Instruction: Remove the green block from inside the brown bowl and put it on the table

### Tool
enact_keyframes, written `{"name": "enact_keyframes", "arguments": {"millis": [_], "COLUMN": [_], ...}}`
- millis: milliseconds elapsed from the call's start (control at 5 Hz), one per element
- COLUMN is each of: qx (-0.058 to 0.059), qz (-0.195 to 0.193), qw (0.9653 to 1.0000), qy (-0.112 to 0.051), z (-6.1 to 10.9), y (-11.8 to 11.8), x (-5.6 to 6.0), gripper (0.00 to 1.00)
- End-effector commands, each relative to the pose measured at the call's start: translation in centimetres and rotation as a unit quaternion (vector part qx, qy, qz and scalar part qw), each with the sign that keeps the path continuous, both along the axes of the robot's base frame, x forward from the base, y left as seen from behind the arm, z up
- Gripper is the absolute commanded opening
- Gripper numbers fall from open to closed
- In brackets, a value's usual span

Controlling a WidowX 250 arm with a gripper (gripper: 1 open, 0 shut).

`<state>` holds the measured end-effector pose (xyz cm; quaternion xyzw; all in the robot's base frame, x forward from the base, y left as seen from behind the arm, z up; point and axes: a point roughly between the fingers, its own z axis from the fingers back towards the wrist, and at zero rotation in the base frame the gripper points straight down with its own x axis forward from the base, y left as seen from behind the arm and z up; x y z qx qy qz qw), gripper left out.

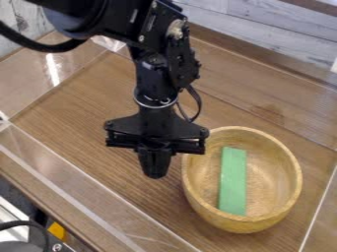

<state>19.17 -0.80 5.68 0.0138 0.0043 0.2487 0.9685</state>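
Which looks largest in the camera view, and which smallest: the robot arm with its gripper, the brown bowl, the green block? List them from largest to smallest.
1. Robot arm with its gripper
2. Brown bowl
3. Green block

The arm may look bigger partly through nearness to the camera.

Robot arm (118, 20) — cut off above; fingertips (156, 169) — perhaps blurred.
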Motion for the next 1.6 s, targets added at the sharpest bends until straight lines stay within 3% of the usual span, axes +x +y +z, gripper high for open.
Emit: {"name": "enact_keyframes", "arguments": {"millis": [0,200,800,1000,1200,1400], "qx": [-0.001,-0.001,-0.005,-0.006,-0.006,-0.006], "qz": [-0.006,-0.014,-0.079,-0.088,-0.097,-0.058], "qw": [0.9999,0.9999,0.9969,0.9961,0.9953,0.9983], "qy": [-0.014,-0.01,-0.004,-0.005,-0.005,-0.004], "z": [-0.3,-1.4,2.2,2.5,2.6,3.6], "y": [-0.1,-0.4,-1.8,-1.8,-1.6,-0.3], "x": [1.0,1.1,-0.1,-0.3,-0.6,0.1], "gripper": [0.0,0.0,0.0,0.0,1.0,1.0]}}
